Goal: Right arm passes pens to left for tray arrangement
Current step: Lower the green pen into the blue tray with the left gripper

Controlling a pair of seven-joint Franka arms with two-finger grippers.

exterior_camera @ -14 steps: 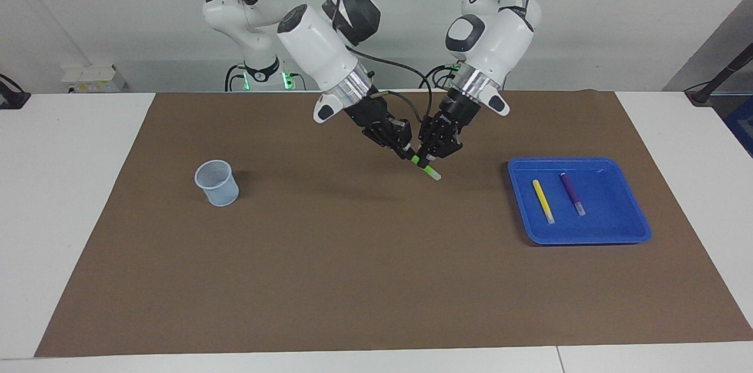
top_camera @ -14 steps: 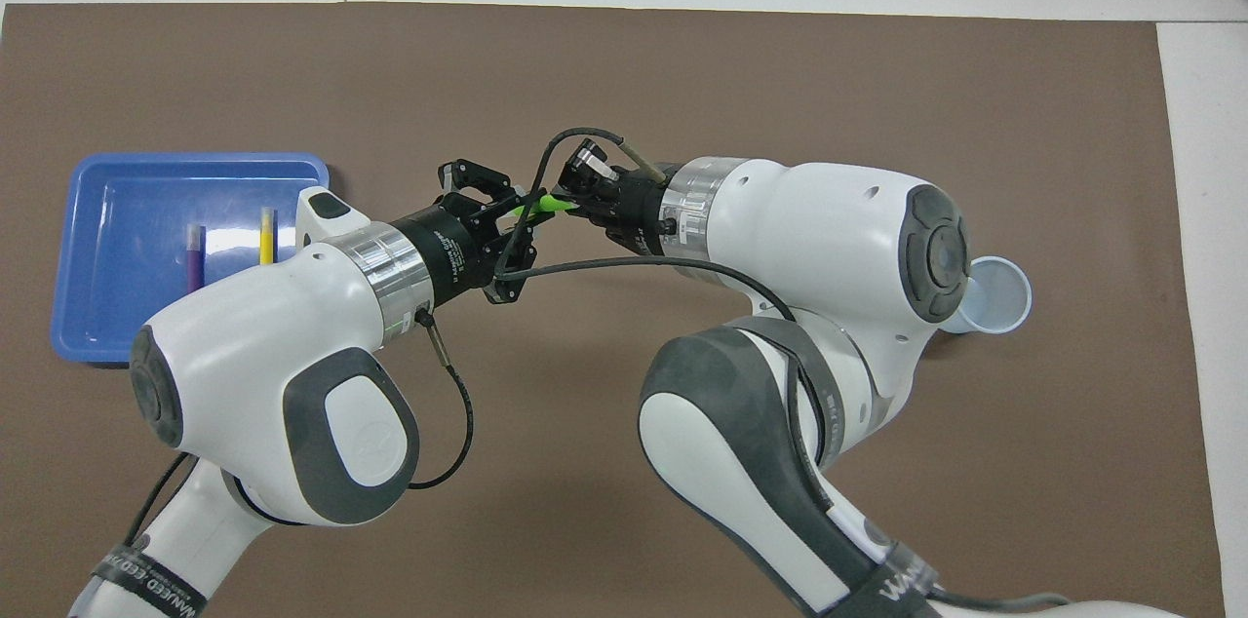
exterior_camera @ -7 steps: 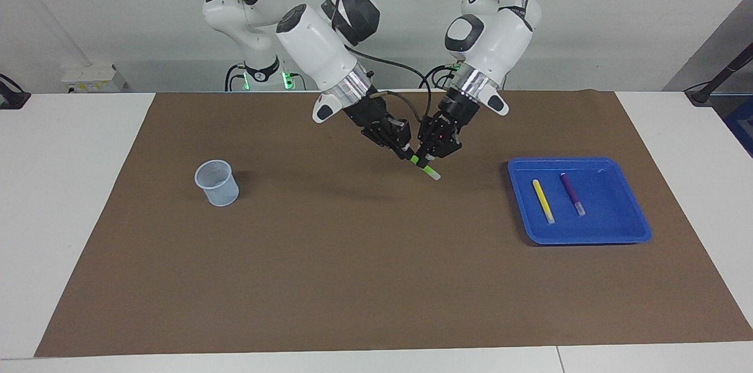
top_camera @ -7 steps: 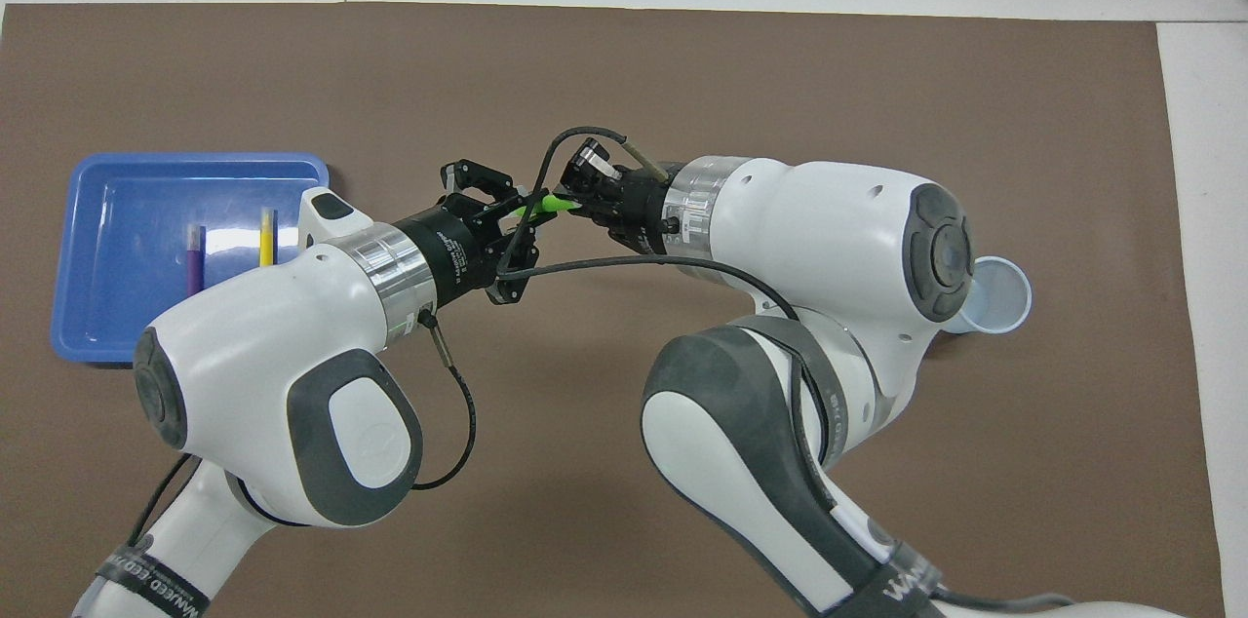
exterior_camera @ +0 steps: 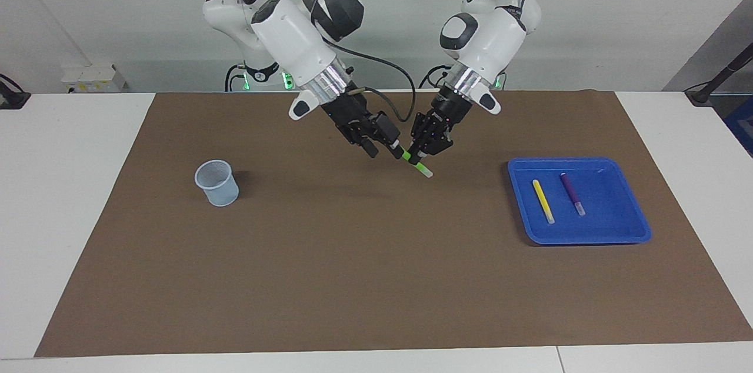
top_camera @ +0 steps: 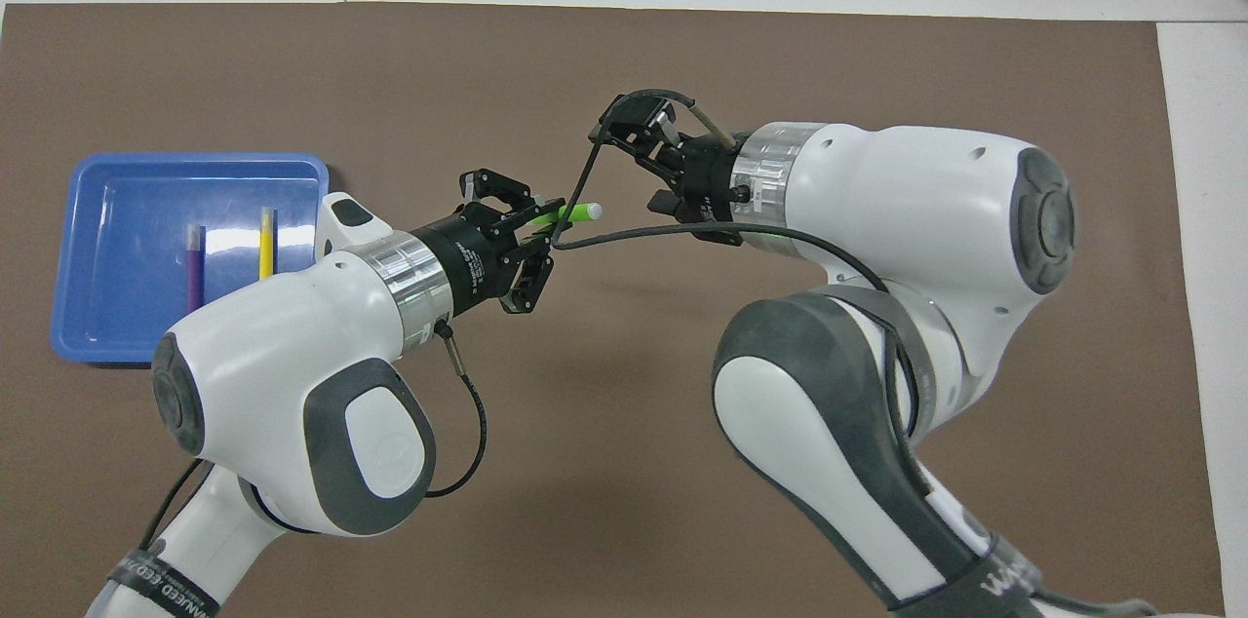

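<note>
Green pen (exterior_camera: 415, 164) hangs in the air over the brown mat (exterior_camera: 353, 279), pinched near its middle by the left gripper (exterior_camera: 419, 158); in the facing view its long axis slants down, pale tip lowest, pointing toward the blue tray (exterior_camera: 635, 226), which lies toward the left arm's end of the table with the yellow pen (exterior_camera: 543, 200) and purple pen (exterior_camera: 572, 193) side by side in it. The right gripper (exterior_camera: 382, 149), fingers spread, sits just off the pen's upper end, no longer gripping. From overhead, the green pen (top_camera: 568, 212) sticks out of the left gripper (top_camera: 541, 226) toward the right gripper (top_camera: 655, 174), with a gap between them; the grip point itself is hidden by links and a cable. The tray (top_camera: 68, 306) is partly covered by the left arm.
</note>
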